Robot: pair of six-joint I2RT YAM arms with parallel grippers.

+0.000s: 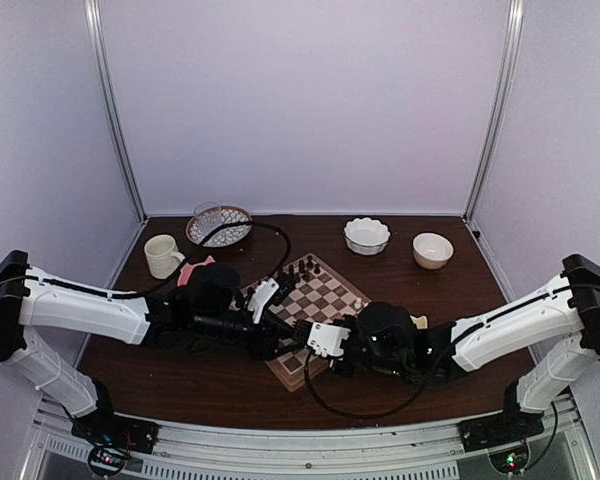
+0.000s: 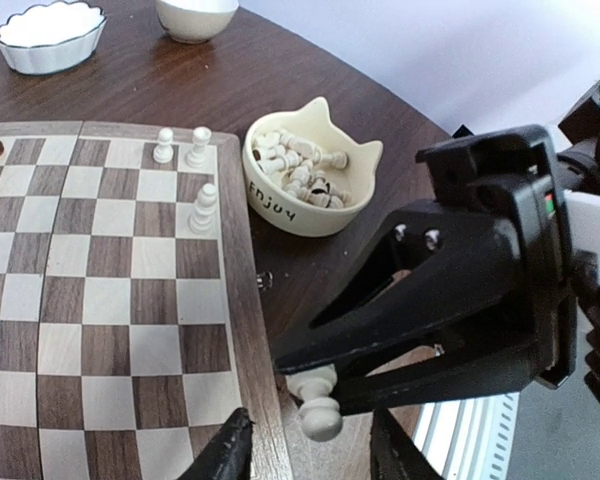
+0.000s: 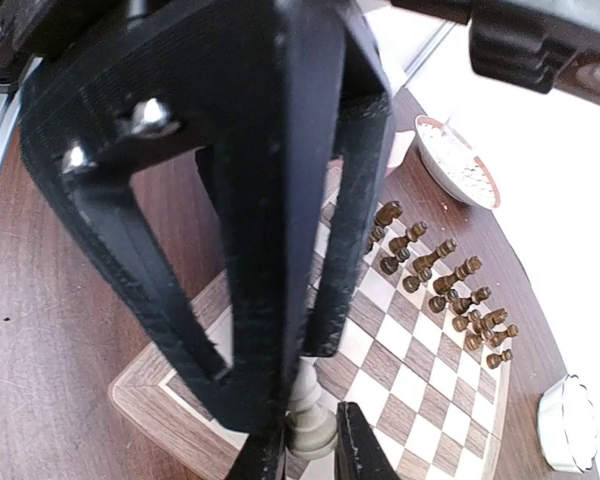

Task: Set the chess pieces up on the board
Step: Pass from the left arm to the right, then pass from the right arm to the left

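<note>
A cream cat-eared bowl [image 2: 280, 205], lettered "Enjoy", sits on the dark wood bench [image 2: 310, 80] just beside the chessboard [image 2: 248, 300]. It holds a heap of cream chess pieces [image 2: 300, 165] lying on their sides. Farther back are a white scalloped bowl [image 2: 50, 40] and a small white bowl [image 2: 195, 18], the latter cut off by the frame edge in the left wrist view. At the back left stand a cream mug [image 1: 163, 255] and a patterned plate [image 1: 220, 228] with a clear glass [image 1: 207, 213] on it.

Three cream pieces [image 2: 198, 147] stand upright on squares along the board edge nearest the cat-eared bowl. Dark brown pieces [image 3: 440, 285] stand in two rows along the opposite edge.

Over a near corner of the board, the right pincer [image 3: 310, 445] is clamped on one cream piece [image 2: 320, 415]. The left pincer [image 2: 312, 450] faces it, fingers apart on either side of that piece.

Seen from above, both arms cover the near half of the board, and the right arm hides most of the cat-eared bowl. A pink object [image 1: 195, 270] shows behind the left arm; what it is cannot be made out.
</note>
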